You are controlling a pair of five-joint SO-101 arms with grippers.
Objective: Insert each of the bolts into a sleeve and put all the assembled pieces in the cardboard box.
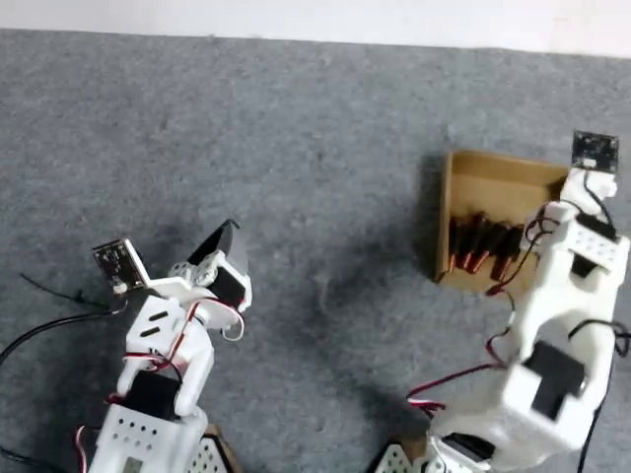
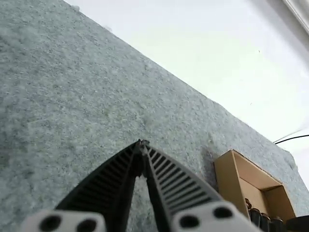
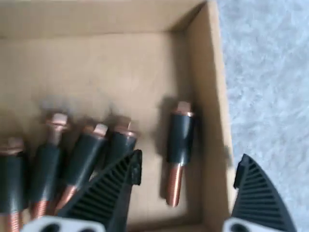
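Observation:
The cardboard box [image 1: 493, 182] sits on the grey mat at the right, with several assembled pieces [image 1: 483, 244] lying side by side in it. Each is a copper bolt in a black sleeve. My right gripper [image 3: 190, 157] hangs open above the box interior. One assembled piece [image 3: 179, 145] lies loose on the box floor between its fingers, near the box wall [image 3: 212, 121]. Several more pieces [image 3: 82, 154] lie beside it. My left gripper [image 1: 229, 238] is shut and holds nothing, well above the mat at the lower left; its fingertips [image 2: 141, 143] meet, and the box [image 2: 241, 179] lies off to one side.
Grey felt mat [image 1: 296, 148] covers the table between the two arms. A white wall or border [image 1: 315, 15] runs along the far edge. Red and black cables [image 1: 493, 345] trail from the right arm near the box's front.

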